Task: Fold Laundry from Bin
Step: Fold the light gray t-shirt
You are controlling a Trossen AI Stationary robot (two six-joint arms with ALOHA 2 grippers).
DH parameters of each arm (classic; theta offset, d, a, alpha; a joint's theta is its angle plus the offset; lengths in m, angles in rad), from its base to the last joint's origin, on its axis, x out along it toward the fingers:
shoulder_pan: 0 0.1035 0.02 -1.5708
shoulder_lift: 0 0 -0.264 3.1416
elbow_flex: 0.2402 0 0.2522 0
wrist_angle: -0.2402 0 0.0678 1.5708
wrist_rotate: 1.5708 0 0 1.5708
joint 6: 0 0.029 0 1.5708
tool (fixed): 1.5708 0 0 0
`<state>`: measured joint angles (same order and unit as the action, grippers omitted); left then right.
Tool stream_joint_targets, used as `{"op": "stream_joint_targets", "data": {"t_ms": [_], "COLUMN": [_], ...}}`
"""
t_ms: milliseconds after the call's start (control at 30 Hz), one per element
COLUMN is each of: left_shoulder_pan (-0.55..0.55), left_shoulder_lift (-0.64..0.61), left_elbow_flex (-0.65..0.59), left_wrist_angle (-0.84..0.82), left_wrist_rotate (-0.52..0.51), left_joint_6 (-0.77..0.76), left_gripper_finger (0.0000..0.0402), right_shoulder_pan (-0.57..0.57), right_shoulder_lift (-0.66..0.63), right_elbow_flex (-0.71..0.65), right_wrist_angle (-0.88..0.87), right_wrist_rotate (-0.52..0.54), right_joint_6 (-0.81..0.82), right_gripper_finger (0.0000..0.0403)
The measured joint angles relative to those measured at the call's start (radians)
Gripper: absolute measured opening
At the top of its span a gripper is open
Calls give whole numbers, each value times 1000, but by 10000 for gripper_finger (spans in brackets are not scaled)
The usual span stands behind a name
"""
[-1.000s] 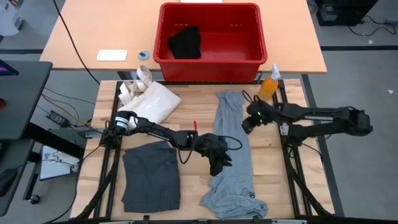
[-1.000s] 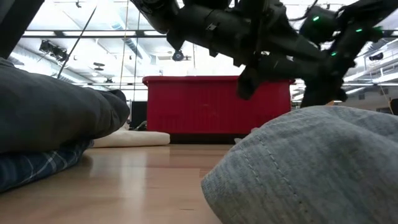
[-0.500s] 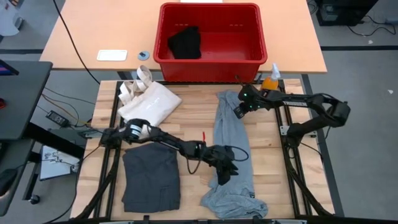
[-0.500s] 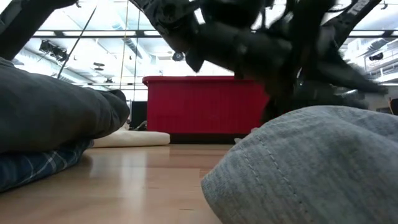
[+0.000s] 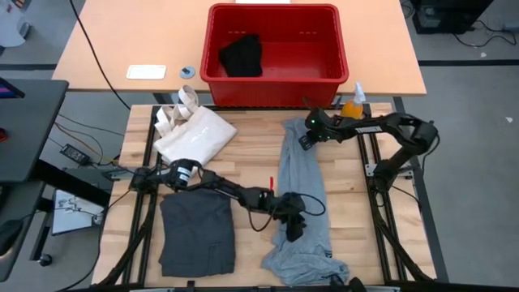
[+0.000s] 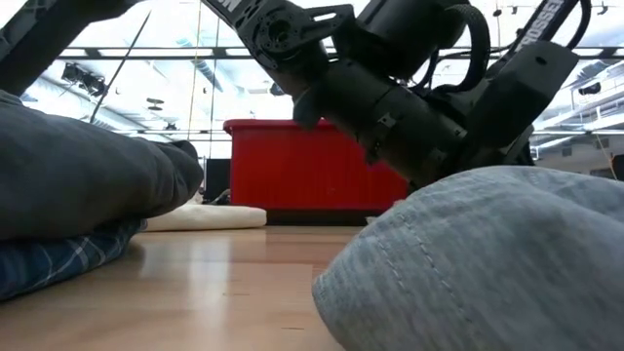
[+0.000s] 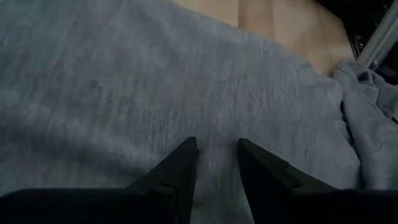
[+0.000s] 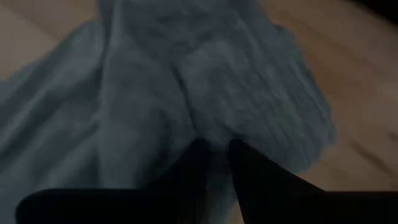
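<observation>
Off past my left gripper (image 5: 293, 228), a cream-white cloth tote bag (image 5: 197, 133) lies on the slatted wooden worktable (image 5: 251, 146), its handles bunched at its far corner. Just behind my right gripper (image 5: 304, 139) an orange spray bottle (image 5: 353, 105) stands upright at the worktable's back edge. Farther back there's a tan table (image 5: 146, 40), with a flat white card (image 5: 146, 71) and a small round thing (image 5: 187, 72) just beside it. Cables (image 5: 81, 138) trail across the grey floor on my left.
</observation>
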<state>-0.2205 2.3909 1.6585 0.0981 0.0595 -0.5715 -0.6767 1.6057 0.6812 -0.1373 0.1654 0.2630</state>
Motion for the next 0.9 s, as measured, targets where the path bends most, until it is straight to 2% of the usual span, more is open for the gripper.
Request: {"op": "stream_joint_targets", "data": {"t_ms": [200,367,433,600,700,767,900], "left_shoulder_pan": [-23,-35,-35,-29,-19,-15,-3], "left_shoulder_lift": [1,2,2,2,-1,-3,-3], "left_elbow_flex": [-1,-1,-1,-2,-2,-3,-3], "left_wrist_angle": [-1,-13,-14,-18,-21,-21,-20], "left_wrist_rotate": [5,13,17,22,34,34,34], "left_joint_6": [-9,-5,-11,-13,-21,-22,-25], "left_gripper_finger": [125,125,125,125,125,125,125], "right_shoulder_pan": [2,2,2,1,-10,-30,-75], "right_shoulder_lift": [60,19,6,-59,-76,-86,-87], "right_elbow_flex": [66,174,210,258,256,256,257], "right_wrist_angle": [-18,-92,-135,-234,-314,-359,-532], "right_wrist_rotate": [173,403,444,320,336,304,68], "right_joint_6": [-93,-225,-270,-289,-317,-347,-340], "right_gripper_finger": [82,82,82,82,82,82,82]}}
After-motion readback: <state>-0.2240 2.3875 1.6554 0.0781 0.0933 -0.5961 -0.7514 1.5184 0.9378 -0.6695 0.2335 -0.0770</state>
